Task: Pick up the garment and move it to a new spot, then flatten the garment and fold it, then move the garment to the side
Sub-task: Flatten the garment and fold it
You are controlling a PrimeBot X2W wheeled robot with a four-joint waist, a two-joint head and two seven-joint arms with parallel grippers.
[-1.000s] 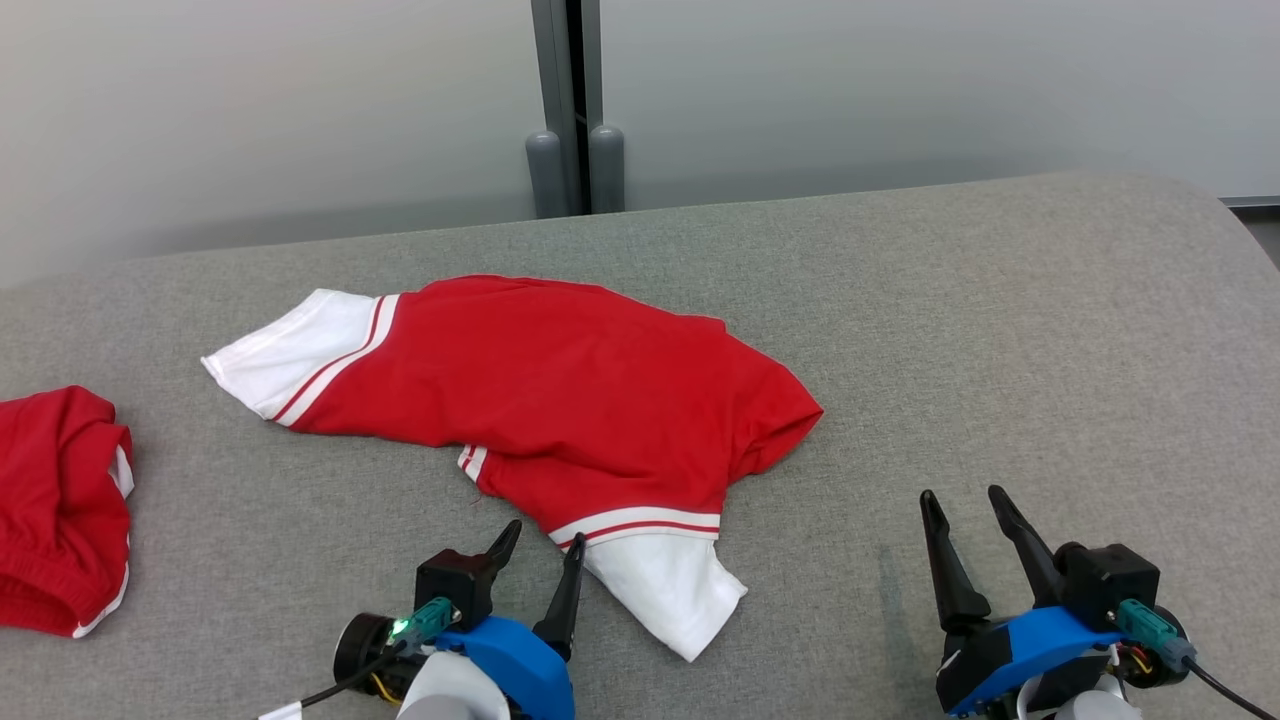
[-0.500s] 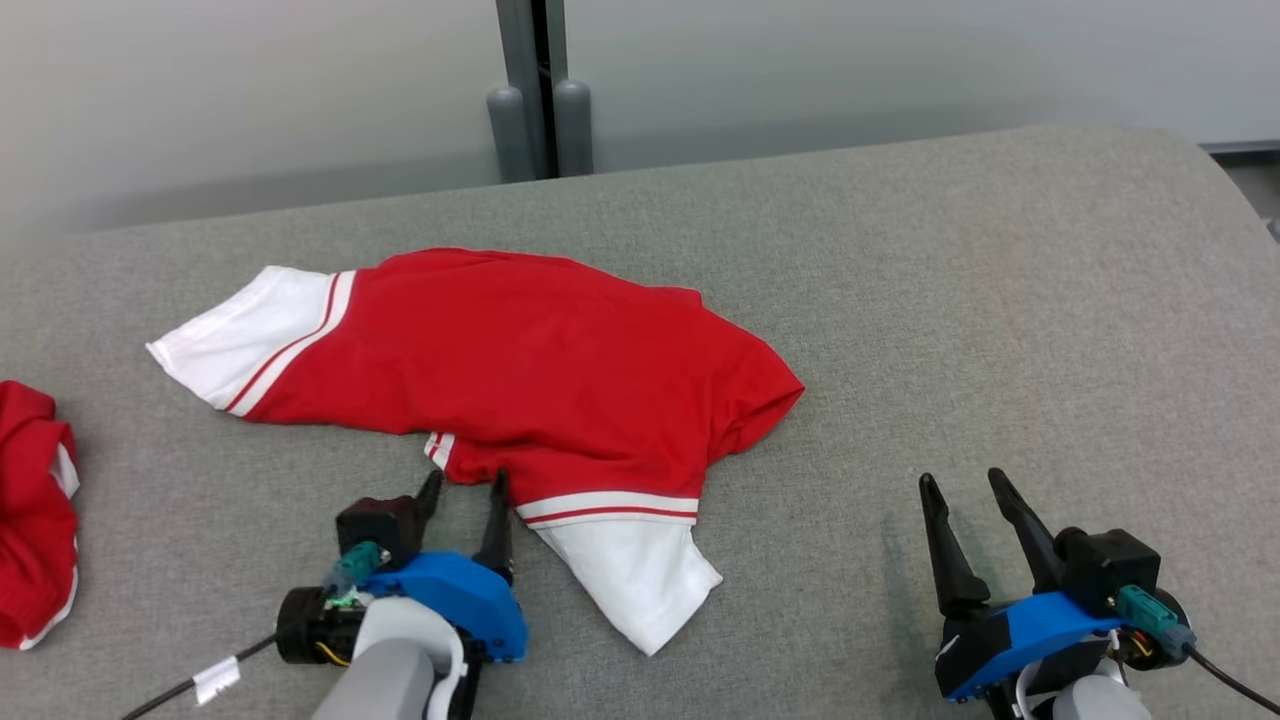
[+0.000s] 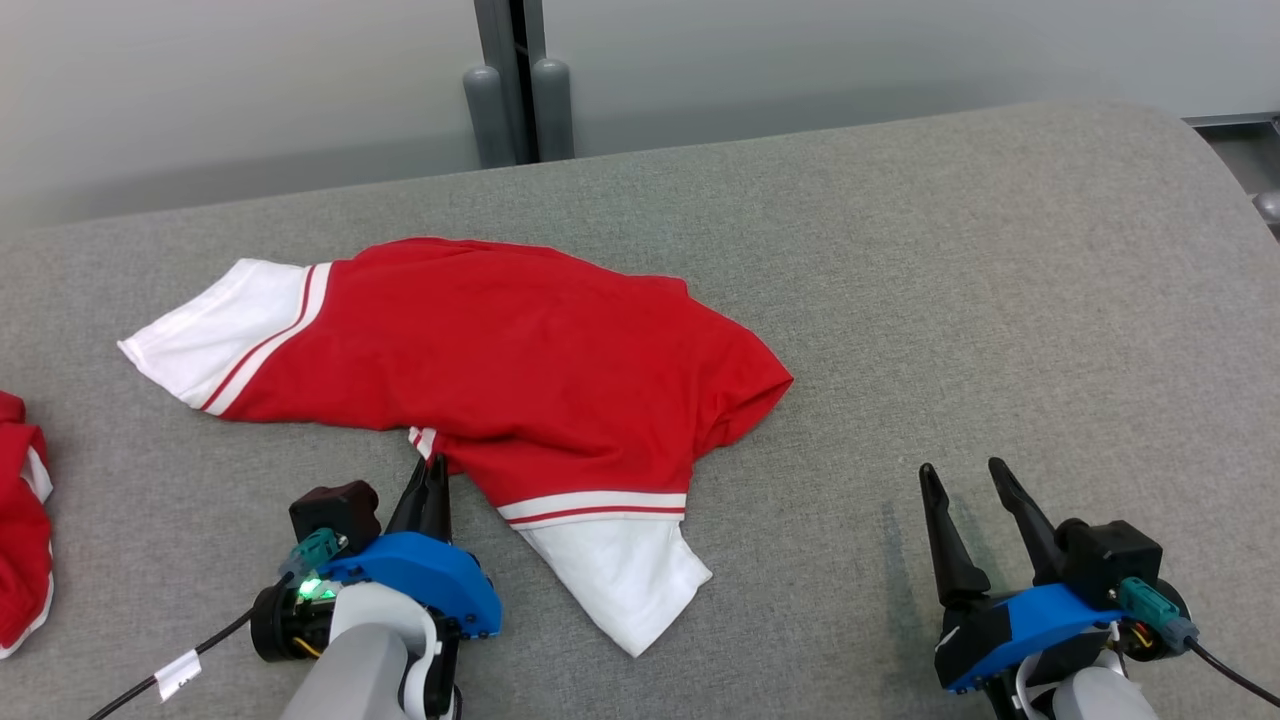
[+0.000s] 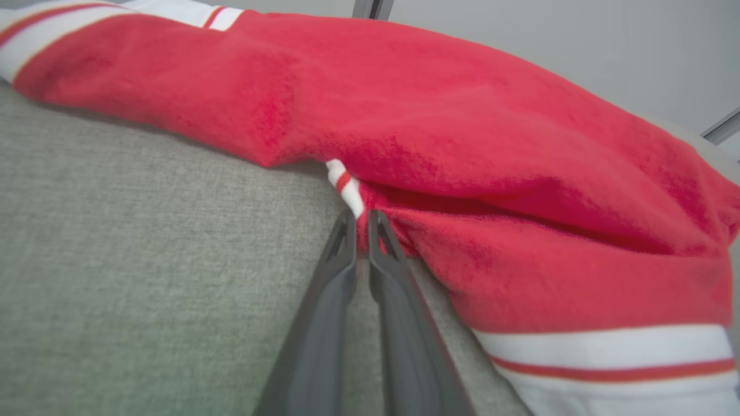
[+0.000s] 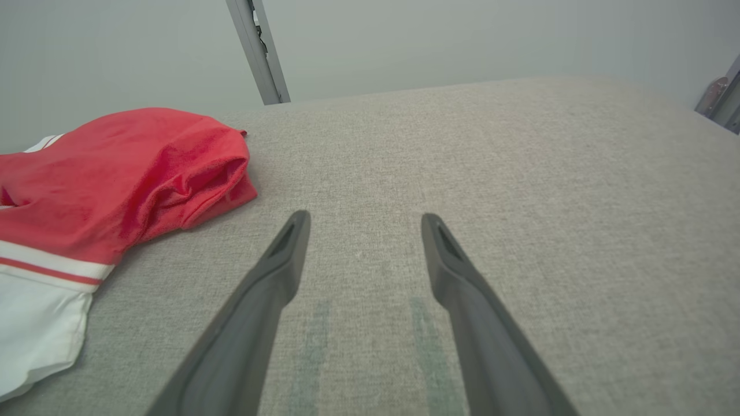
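Two hands in view. Left hand (image 3: pixel 433 468) narrow, tips pinching the shirt's (image 3: pixel 520 340) near red edge just beside a striped trim. Shirt lies crumpled, left of centre on the counter (image 3: pixel 1000 300). Right hand (image 3: pixel 961 470) wide, holding nothing, over bare counter, well apart from the shirt.

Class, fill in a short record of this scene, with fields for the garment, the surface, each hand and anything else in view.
Garment: red garment with white, red-striped ends, crumpled, lying on the surface
Surface: grey fabric covering
Left hand: fingers nearly together, pinching the garment's near edge
Right hand: open, empty, apart from the garment
Other: second red cloth at the far left
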